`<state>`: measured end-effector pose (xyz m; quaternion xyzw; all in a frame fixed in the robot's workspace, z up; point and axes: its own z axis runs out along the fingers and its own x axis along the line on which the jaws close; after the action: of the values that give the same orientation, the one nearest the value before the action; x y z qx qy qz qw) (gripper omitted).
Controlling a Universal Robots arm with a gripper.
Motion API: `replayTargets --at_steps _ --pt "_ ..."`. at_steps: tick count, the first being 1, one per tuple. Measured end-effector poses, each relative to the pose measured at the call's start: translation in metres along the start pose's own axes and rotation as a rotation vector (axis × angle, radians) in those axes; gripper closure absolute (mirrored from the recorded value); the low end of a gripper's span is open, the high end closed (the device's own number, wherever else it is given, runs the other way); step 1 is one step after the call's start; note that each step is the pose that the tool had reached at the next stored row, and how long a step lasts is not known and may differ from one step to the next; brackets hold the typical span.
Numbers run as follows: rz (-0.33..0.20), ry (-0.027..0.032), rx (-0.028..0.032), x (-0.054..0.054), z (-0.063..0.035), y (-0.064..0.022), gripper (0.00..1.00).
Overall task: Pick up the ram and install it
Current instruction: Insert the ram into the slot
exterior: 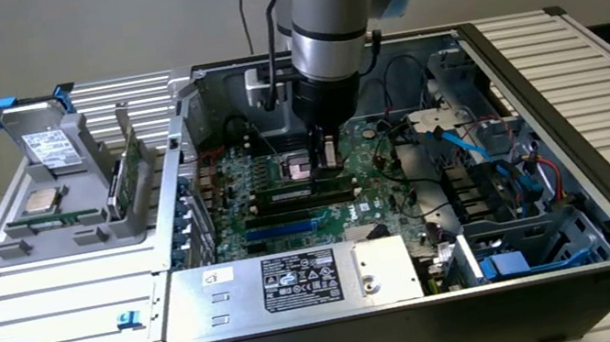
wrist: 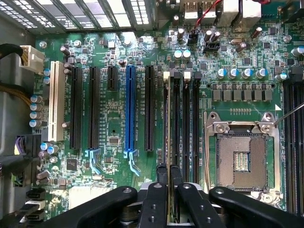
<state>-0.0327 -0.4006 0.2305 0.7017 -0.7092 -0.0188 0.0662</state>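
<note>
My gripper [wrist: 168, 183] hangs low over the motherboard [wrist: 114, 137] inside the open computer case [exterior: 545, 121]. Its two black fingers [wrist: 161, 176] are shut on the ram [wrist: 166, 118]. The ram shows edge-on as a thin green-gold strip running away from the fingertips. It lines up over the outermost of the black memory slots [wrist: 176, 118], on the side toward the blue expansion slot [wrist: 130, 111]. Whether it is touching the slot is unclear. In the exterior view the gripper [exterior: 322, 161] stands upright just above the memory slots [exterior: 309, 193].
The bare processor socket [wrist: 241, 159] lies beside the memory slots. A grey holder [exterior: 55, 236] on the exterior view's left carries a grey drive [exterior: 51, 148], a silver processor chip [exterior: 41, 201] and an upright green board [exterior: 128, 177]. The power supply [exterior: 299, 283] and drive cage [exterior: 542, 252] crowd the case front.
</note>
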Motion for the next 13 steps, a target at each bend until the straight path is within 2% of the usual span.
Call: replayTargets --at_steps 13 --pt "0.001 -0.0002 0.0000 0.0012 0.0007 0.0001 0.85"
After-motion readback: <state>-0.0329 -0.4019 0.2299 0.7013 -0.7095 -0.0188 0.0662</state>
